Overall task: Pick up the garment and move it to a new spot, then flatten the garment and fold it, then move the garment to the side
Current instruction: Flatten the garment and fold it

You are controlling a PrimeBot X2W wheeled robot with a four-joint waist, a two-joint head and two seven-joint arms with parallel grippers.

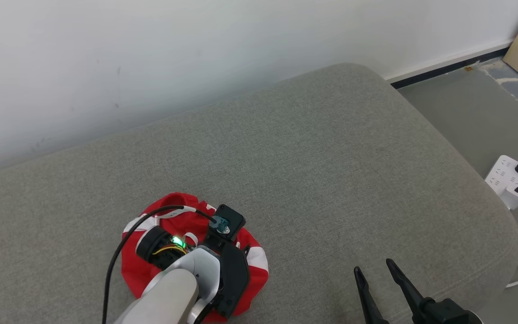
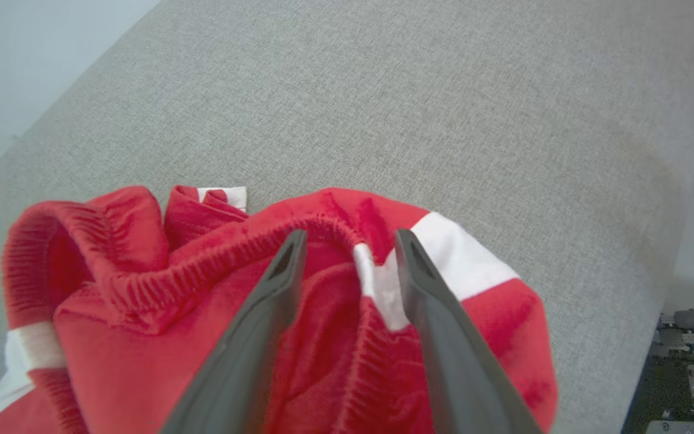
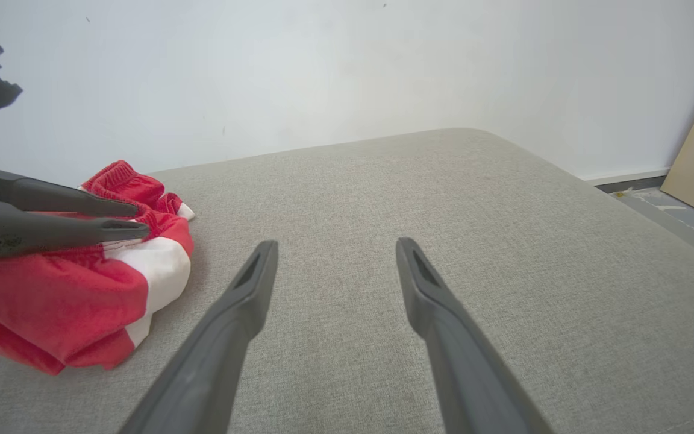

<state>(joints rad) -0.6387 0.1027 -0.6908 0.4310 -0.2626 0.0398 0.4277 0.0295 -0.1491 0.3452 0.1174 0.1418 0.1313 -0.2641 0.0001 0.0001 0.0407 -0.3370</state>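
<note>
Left hand (image 2: 350, 238), parted, astride crumpled garment (image 2: 130, 283), possibly touching.

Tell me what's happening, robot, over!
Left tool open, fingers astride waistband of red garment. Right tool open, holding nothing. Garment crumpled on grey cushion, not lifted. Nothing blocking.
</note>
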